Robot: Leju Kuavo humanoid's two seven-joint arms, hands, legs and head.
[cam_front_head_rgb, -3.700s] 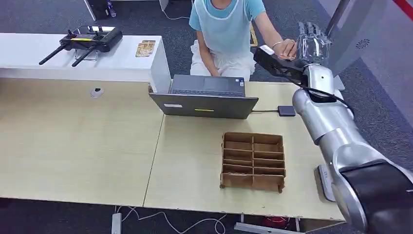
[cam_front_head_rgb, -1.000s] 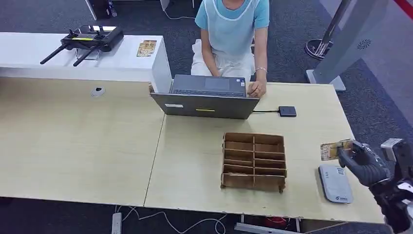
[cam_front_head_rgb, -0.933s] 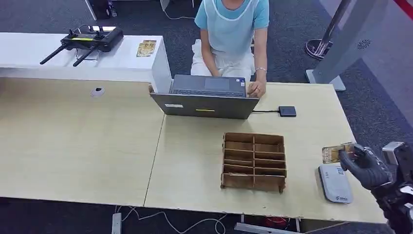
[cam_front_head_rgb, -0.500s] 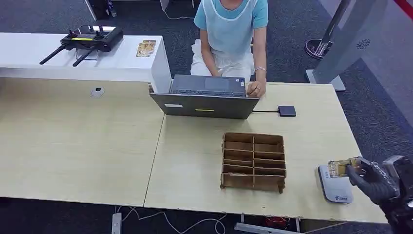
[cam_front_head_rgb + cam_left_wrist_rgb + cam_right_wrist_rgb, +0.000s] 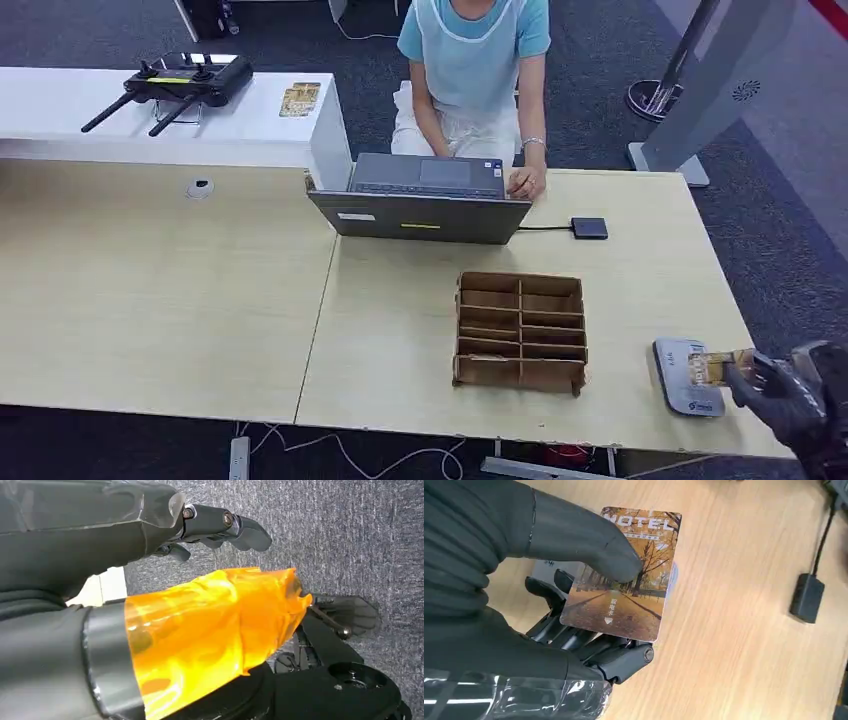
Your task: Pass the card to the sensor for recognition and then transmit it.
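Note:
My right hand (image 5: pixel 788 398) sits at the table's near right corner and pinches a hotel card (image 5: pixel 712 368) printed with autumn trees. The card lies flat over the grey sensor pad (image 5: pixel 680 376), close above it; contact is not clear. In the right wrist view the thumb presses on the card (image 5: pixel 630 595) with the fingers (image 5: pixel 589 645) under it, and a corner of the sensor pad (image 5: pixel 544 569) shows behind. My left hand (image 5: pixel 220 525) hangs over grey carpet, an orange-wrapped thumb (image 5: pixel 210 635) in front, fingers apart, holding nothing.
A brown divided cardboard tray (image 5: pixel 520 331) stands left of the sensor. Farther back are a laptop (image 5: pixel 420 212), a small black box on a cable (image 5: pixel 590 228) and a seated person with a hand (image 5: pixel 527 182) at the laptop. A white counter (image 5: pixel 150 110) holds a black controller.
Earlier my right arm reached up to the person's hand. Over the last second the right hand has come slightly down and toward me with the card, at the sensor pad.

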